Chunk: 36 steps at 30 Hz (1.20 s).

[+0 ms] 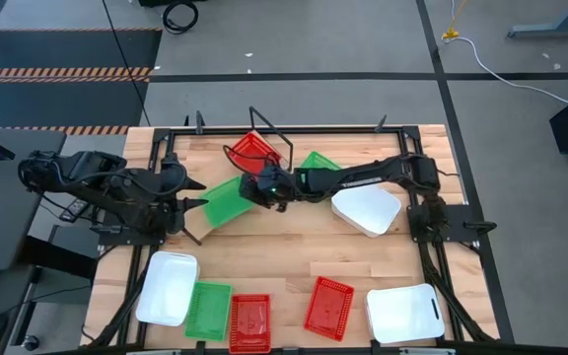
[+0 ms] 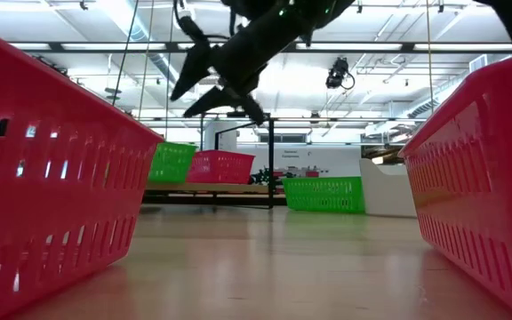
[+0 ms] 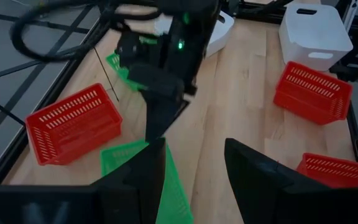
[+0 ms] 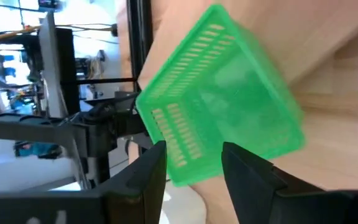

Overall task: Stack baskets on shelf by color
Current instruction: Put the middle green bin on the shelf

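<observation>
A green basket (image 1: 227, 200) (image 2: 172, 163) and a red basket (image 1: 254, 150) (image 2: 220, 166) stand side by side on the shelf (image 2: 238, 188), whose black wire end (image 1: 264, 123) shows at the far side. My right gripper (image 1: 256, 192) (image 2: 207, 89) hangs open in the air above the green basket's right end, and that basket (image 4: 222, 93) fills the right wrist view beyond its fingers. My left gripper (image 1: 195, 202) (image 3: 194, 146) is open in the air well above the basket's left end.
A second green basket (image 1: 319, 163) (image 2: 324, 194) and a white one (image 1: 366, 209) sit under the right arm. Along the near edge lie a white (image 1: 168, 288), a green (image 1: 208, 309), two red (image 1: 249, 320) (image 1: 328, 308) and a white (image 1: 405, 313) basket.
</observation>
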### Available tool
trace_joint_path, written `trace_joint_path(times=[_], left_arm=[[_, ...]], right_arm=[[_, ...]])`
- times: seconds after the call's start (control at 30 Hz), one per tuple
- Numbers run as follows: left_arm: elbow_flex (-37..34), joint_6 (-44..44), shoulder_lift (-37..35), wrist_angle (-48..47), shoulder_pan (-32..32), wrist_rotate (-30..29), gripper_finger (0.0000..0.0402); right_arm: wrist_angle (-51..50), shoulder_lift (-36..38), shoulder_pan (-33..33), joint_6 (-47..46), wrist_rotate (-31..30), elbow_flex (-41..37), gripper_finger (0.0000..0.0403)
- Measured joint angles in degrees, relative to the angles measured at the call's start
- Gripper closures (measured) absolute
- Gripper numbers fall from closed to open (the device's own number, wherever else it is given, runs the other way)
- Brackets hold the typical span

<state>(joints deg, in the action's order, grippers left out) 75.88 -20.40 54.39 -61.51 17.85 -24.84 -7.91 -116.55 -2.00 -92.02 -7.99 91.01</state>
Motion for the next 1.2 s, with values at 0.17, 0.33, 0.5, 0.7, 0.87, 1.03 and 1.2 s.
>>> trace_joint_path(times=[0.17,0.33,0.5,0.7,0.87,1.03,1.2], left_arm=[[0.0,-2.06,-0.02,-0.33,0.02,0.02,0.023],[0.0,-5.93,-0.04,-3.04,0.07,2.39,0.023],[0.0,-6.29,-0.04,-2.75,0.07,2.6,0.023],[0.02,-3.75,-0.02,1.5,1.15,8.41,0.023],[-0.35,-3.49,1.72,-3.88,1.96,8.5,0.023],[-0.37,-24.65,5.2,-8.54,-3.56,2.54,0.023],[-0.37,-39.64,9.95,-8.58,-10.11,8.91,0.023]], right_arm=[[16.65,-5.28,0.22,-3.87,1.7,-0.05,0.0244],[28.91,-6.05,-0.77,4.33,6.1,0.01,0.0245],[30.1,-3.06,-3.92,12.97,10.42,-0.08,0.0245],[28.66,4.55,-6.41,25.67,28.33,-0.03,0.0245],[11.12,12.88,-7.25,38.17,36.33,-0.03,0.0245],[-6.48,20.91,-7.25,48.31,32.0,-0.03,0.0245],[-12.08,27.13,-6.18,53.05,23.88,-0.03,0.0245]])
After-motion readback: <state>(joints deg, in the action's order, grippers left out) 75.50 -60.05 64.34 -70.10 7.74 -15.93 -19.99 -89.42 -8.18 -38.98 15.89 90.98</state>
